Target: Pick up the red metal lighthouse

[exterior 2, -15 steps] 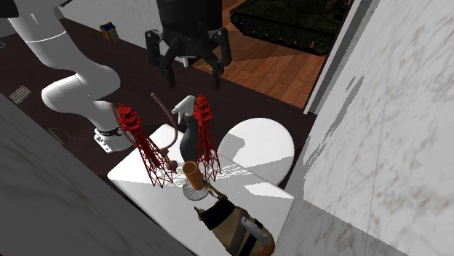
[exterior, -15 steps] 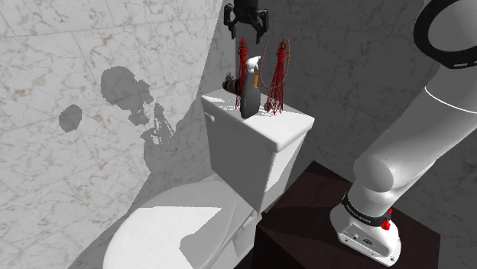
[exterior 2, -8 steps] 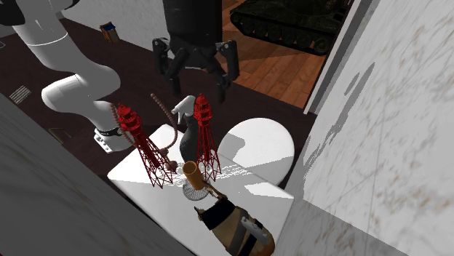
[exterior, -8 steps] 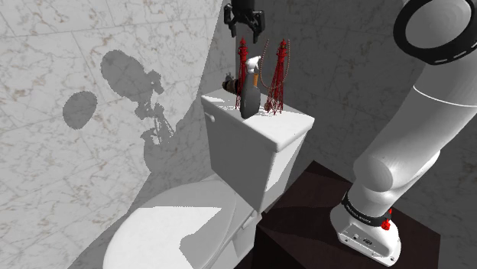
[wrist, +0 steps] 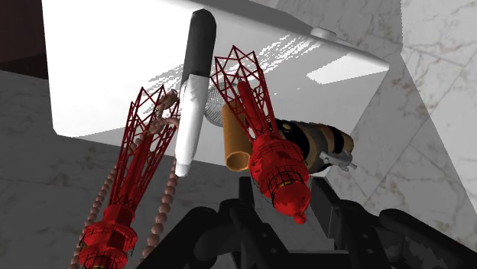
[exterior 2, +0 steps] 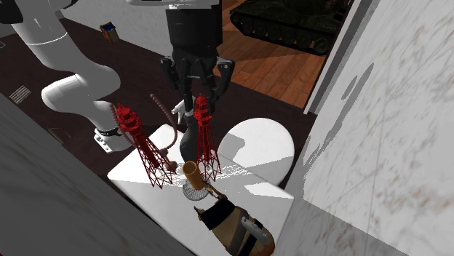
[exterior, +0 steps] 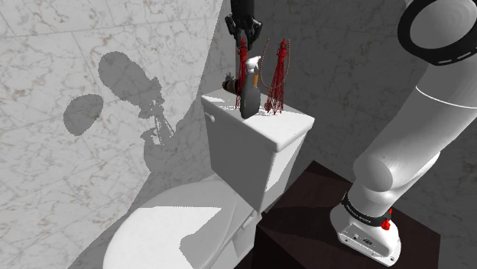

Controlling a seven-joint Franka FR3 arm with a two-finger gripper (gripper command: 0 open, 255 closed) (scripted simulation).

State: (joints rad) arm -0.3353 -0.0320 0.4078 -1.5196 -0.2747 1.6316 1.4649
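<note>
1. Two red lattice towers stand on the toilet tank lid [exterior: 287, 130]; your red lighthouse [exterior 2: 202, 113] is the one directly under the gripper [exterior 2: 198, 98].
2. The fingers stand apart, flanking its top (clasping nothing).
3. The other lighthouse [exterior 2: 129, 120] stands near it, outside the fingers.

We find no writing, label, brand, number or sign that we can read on anything here. The dark band [exterior: 365, 212] round the foot of the arm [exterior: 416, 130] carries a few pale marks, too small for us to make out.
</note>
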